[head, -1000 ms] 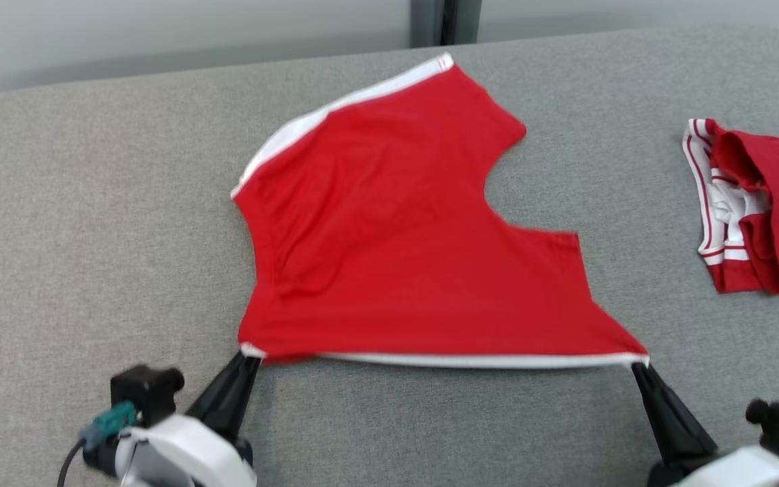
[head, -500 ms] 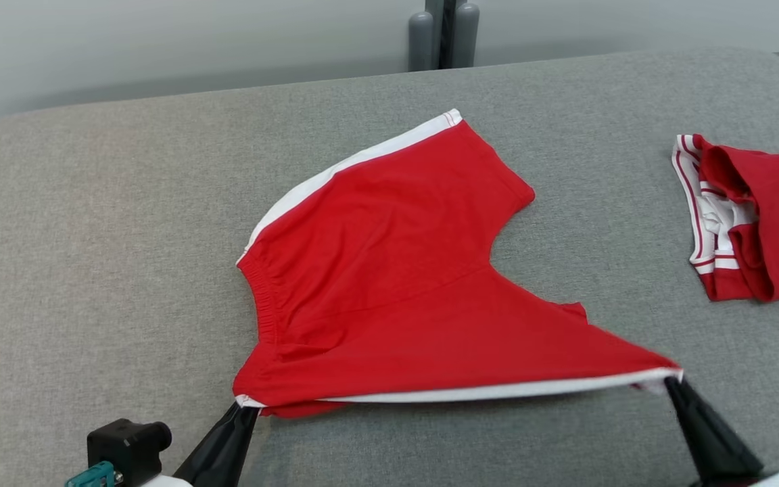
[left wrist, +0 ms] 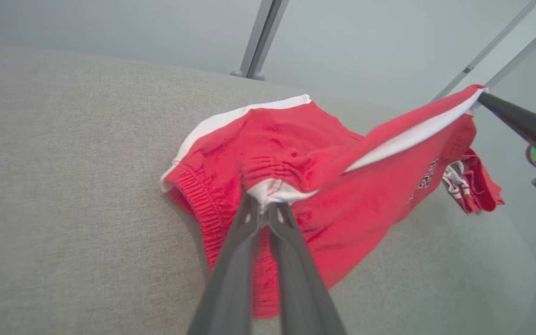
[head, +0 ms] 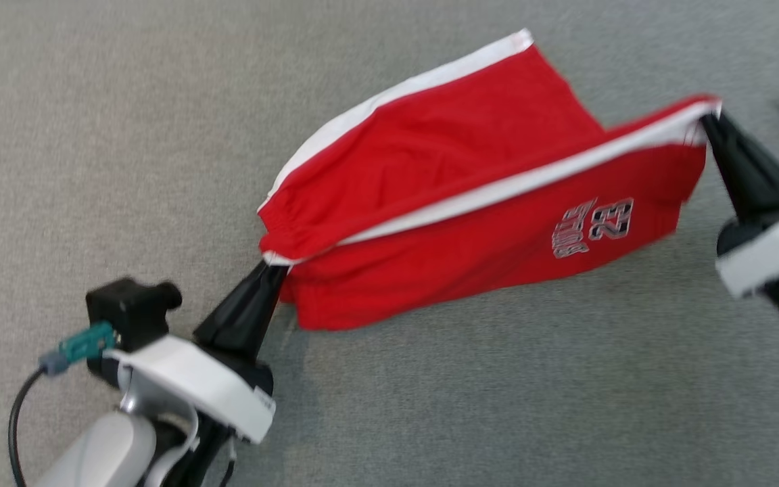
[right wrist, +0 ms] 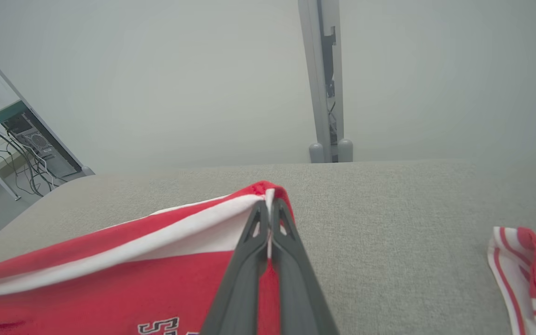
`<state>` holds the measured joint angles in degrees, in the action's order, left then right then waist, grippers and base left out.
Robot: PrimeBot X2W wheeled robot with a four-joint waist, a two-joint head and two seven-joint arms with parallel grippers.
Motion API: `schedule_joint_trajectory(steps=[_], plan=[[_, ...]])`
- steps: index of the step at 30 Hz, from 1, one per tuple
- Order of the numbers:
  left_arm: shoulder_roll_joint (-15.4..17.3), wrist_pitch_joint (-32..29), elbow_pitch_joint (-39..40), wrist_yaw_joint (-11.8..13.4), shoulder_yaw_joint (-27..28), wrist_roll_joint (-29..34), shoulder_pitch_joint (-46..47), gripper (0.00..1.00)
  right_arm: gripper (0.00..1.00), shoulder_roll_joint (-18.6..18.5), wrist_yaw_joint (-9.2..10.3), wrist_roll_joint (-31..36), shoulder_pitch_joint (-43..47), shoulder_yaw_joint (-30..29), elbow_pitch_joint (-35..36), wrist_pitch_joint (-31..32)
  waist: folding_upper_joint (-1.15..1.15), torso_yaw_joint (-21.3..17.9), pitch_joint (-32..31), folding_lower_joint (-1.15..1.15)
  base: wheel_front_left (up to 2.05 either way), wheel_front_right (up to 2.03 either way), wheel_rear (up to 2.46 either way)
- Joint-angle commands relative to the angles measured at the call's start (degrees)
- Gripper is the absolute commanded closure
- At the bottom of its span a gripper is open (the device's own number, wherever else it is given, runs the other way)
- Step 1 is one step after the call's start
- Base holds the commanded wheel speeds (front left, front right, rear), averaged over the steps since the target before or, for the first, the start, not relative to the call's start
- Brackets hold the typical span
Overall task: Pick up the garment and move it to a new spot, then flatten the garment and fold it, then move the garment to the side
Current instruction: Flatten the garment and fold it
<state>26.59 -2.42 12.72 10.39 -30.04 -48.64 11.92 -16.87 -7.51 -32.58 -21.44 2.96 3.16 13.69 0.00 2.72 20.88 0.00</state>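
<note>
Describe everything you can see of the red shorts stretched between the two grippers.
The red fabric shorts look like soft knit, with white side stripes, a gathered elastic waistband and a printed 23 beside lettering. The left gripper, shut, pinches one white-trimmed corner; the right gripper, shut, pinches the other. The edge between them hangs stretched in the air, while the far part rests on the grey upholstered surface.

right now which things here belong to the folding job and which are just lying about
Job in hand:
- red shorts, lifted by two corners
- left gripper, shut on the waistband corner
- right gripper, shut on a hem corner
- grey padded surface under them

Lying about:
- second red and white garment, at the robot's right
</note>
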Motion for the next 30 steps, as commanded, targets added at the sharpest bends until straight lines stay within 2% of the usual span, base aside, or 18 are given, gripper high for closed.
schedule_joint_trajectory(steps=[1,3,9,13,19,20,21,22,23,29,30], plan=[[-0.1,-0.2,-1.4,-1.2,0.0,0.2,3.0,1.00,1.00,-1.0,0.04,-1.1,-4.0,1.0,-2.1,0.4,0.00,3.4,4.7,0.00,0.00,0.00,0.00],[-1.6,-0.1,-3.8,-3.0,-0.3,-0.3,6.4,1.00,1.00,-2.5,0.04,-1.4,-10.2,3.1,-6.5,0.8,0.00,4.8,6.6,0.00,0.00,0.00,0.00],[-5.7,1.0,-12.0,-8.2,-0.6,-1.5,15.9,1.00,1.00,-3.9,0.03,-3.2,-25.5,9.8,-20.2,-0.6,0.00,8.1,10.0,0.00,0.00,0.00,0.00],[-7.3,1.7,-17.4,-10.1,-1.1,-1.0,20.1,1.00,1.00,-3.6,0.02,-4.6,-32.3,13.7,-28.7,-3.0,0.00,9.0,10.9,0.00,0.00,0.00,0.00],[-9.2,1.9,-23.8,-12.4,-2.2,-1.1,23.2,1.00,1.00,-3.2,0.03,-6.9,-38.0,19.2,-39.3,-6.1,0.00,9.1,11.2,0.00,0.00,0.00,0.00],[-9.3,2.1,-24.5,-12.6,-2.4,-1.0,23.3,0.66,1.00,-3.1,0.02,-7.4,-38.5,19.8,-40.6,-6.7,0.00,9.0,11.2,0.00,0.00,0.00,0.00],[-9.5,2.4,-25.1,-12.9,-2.6,-0.9,23.4,0.04,0.69,-2.9,0.02,-7.8,-38.8,20.6,-41.6,-7.6,0.00,8.9,11.1,0.00,0.00,0.00,0.00],[-9.6,2.8,-25.5,-13.0,-2.7,-0.8,23.3,0.00,0.16,-2.7,0.02,-8.3,-39.0,21.4,-42.4,-8.4,0.00,8.7,10.9,0.00,0.00,0.00,0.00],[-9.6,3.3,-25.8,-13.1,-2.7,-0.5,23.1,0.00,0.00,-2.7,0.02,-8.8,-38.8,22.3,-43.0,-9.3,0.00,8.5,10.6,0.00,0.00,0.00,0.00],[-8.5,8.3,-25.8,-9.9,-1.5,1.9,19.2,0.00,0.00,-3.3,0.03,-11.0,-34.5,26.4,-43.7,-18.4,0.00,6.5,7.5,0.00,0.00,0.00,0.00],[-7.6,10.8,-25.1,-7.5,-0.5,3.4,17.6,0.00,0.00,-3.6,0.03,-11.2,-32.7,27.0,-43.2,-22.2,0.00,5.7,6.1,0.00,0.00,0.00,0.00]])
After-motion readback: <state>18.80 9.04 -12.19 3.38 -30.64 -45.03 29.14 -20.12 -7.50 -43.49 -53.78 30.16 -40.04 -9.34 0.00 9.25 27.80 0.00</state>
